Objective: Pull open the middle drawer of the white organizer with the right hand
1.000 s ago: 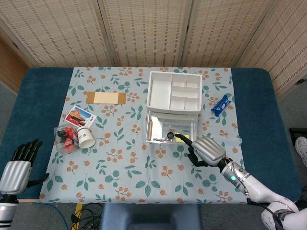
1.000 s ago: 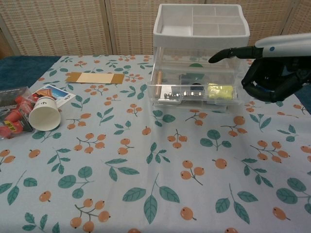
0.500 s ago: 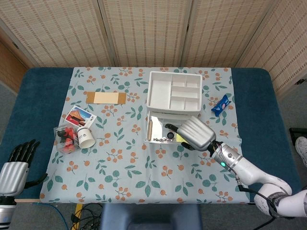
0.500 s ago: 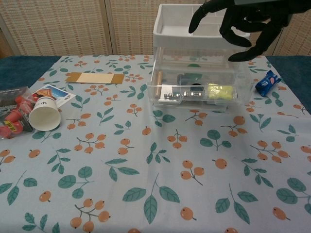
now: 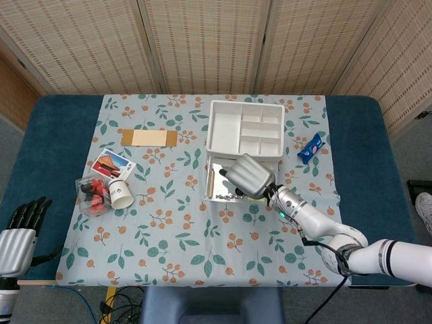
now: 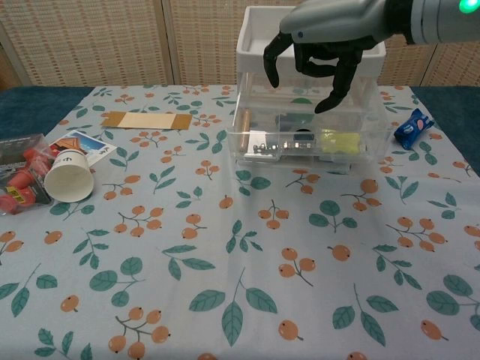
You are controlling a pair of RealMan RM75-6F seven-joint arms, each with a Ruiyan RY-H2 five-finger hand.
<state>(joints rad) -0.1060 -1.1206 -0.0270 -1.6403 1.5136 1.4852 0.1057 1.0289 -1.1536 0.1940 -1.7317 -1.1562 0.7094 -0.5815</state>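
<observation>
Middle drawer (image 6: 300, 105) of the white organizer (image 5: 244, 128) is already pulled out, and the right hand (image 6: 330, 37) has moved from beside it to its front, fingers (image 6: 335, 82) half curled, holding nothing.

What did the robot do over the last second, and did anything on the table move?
The right hand rose from beside the white organizer and swung left, over its front. Its fingers hang curled above the pulled-out drawer, holding nothing. The left hand barely moved at the table's near edge. The organizer, paper cup and blue packet stayed put.
</observation>
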